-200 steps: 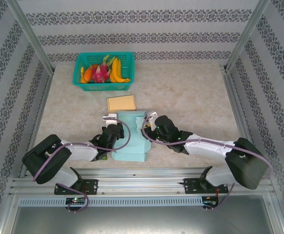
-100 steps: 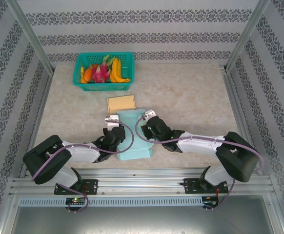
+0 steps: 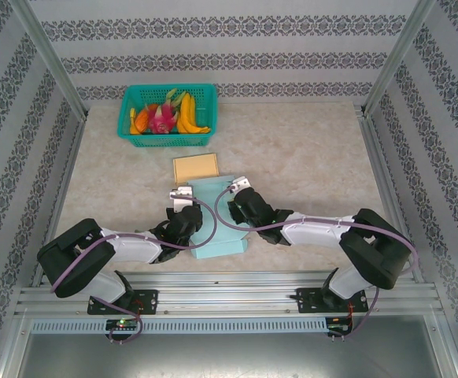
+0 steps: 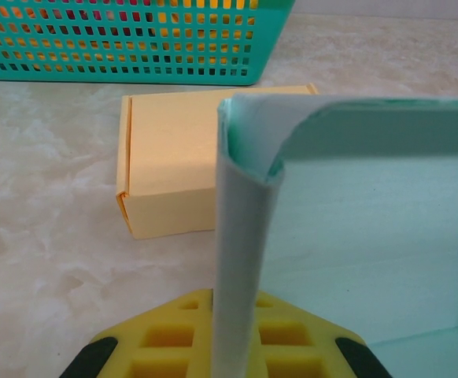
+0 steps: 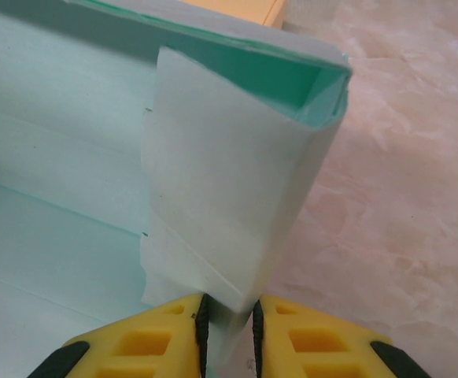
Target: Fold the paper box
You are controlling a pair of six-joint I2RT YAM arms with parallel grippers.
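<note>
You've got a matched pair: the left arm and right arm both wear smooth white shells between bulky black joints, with a purple cable trailing along each. Your black base brackets carry small circuit boards, and your fingers are yellow, moulded in a square grid, black at the corners

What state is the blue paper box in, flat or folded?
Partly folded: the paper box has two walls upright, one pinched by the left end effector, one by the right end effector; its top is open.
</note>
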